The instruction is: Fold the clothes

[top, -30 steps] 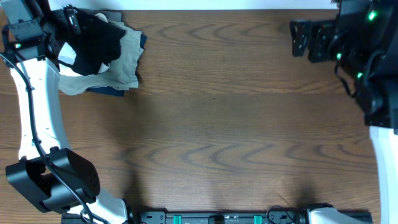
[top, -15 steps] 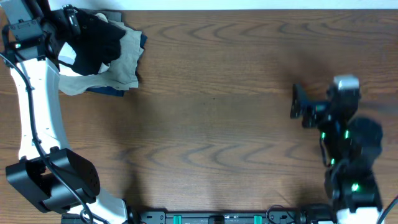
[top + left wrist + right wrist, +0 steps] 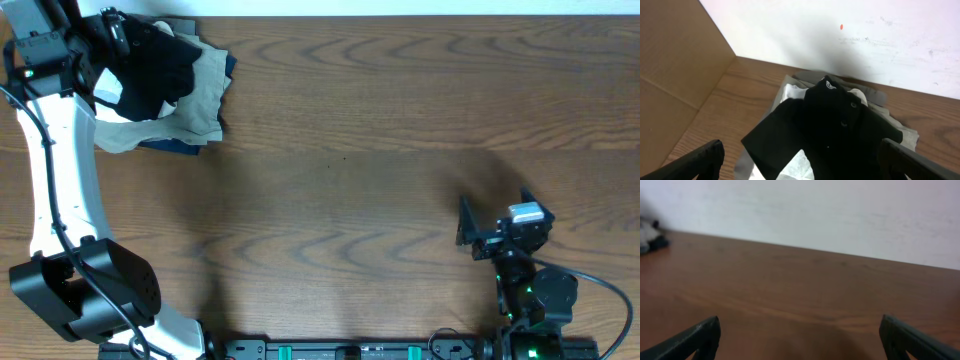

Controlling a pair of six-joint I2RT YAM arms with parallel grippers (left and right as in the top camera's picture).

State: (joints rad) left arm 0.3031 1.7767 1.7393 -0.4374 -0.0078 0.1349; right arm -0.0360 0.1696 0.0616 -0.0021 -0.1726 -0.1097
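I find the right gripper [image 3: 466,222] low over the wooden table [image 3: 350,150], about midway between the near and far edges on the right side. Its jaws stand wide apart and nothing lies between them; its wrist view shows only bare wood, a pale wall beyond and a bit of cloth at the far left.

The left arm [image 3: 60,180] runs from its base at the near left up along the left edge to the far left corner. There the left gripper [image 3: 802,159] hangs above a heap of garments, fingers spread wide with one on either side of the heap, clamped on nothing.

The black T-shirt [image 3: 830,125] lies crumpled on top of that heap in the far left corner, unfolded, with a small white logo [image 3: 829,85] showing near its far edge. Under it I note a white garment [image 3: 108,92] showing at the left, and a khaki-grey garment [image 3: 200,95] spreading to the right. A dark layer, possibly blue, shows at the bottom of the heap, though the overhead view is too coarse for me to be sure. The heap sits just beside the far wall [image 3: 865,30].
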